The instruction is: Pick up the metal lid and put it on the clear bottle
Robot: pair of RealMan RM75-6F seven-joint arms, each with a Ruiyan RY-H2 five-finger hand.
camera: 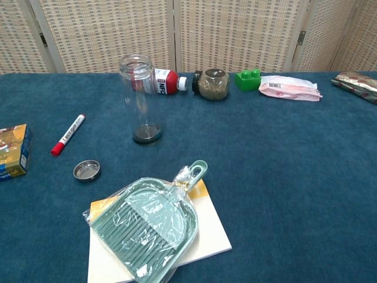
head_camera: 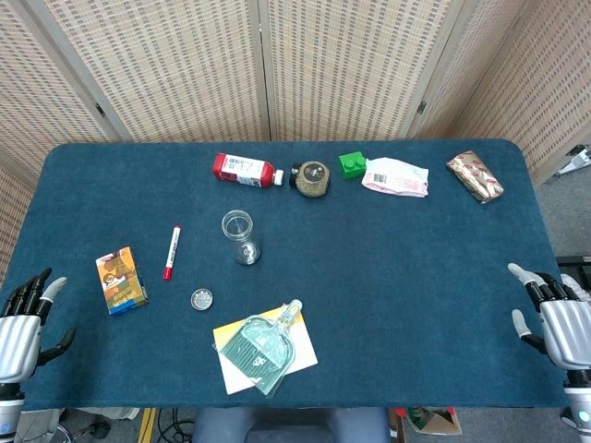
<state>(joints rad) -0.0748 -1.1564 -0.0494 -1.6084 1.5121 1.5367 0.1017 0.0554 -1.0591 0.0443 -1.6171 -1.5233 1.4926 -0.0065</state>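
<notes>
On the left half of the blue table (head_camera: 416,277), we find the metal lid (head_camera: 201,298) lying flat and open side up, a little in front of the clear bottle (head_camera: 238,236), which stands upright with its mouth uncovered. Our left hand (head_camera: 23,323) rests at the near left edge with its fingers spread and nothing in them; our right hand (head_camera: 559,318) sits at the near right edge, likewise spread and empty. We judge the left hand the one for the job: the lid lies to its right and slightly ahead, with only the small box (head_camera: 120,280) between them, while the right hand is well apart across the table. From the lid, the bottle stands farther back and a touch to the right, beside the red marker (head_camera: 171,252).
</notes>
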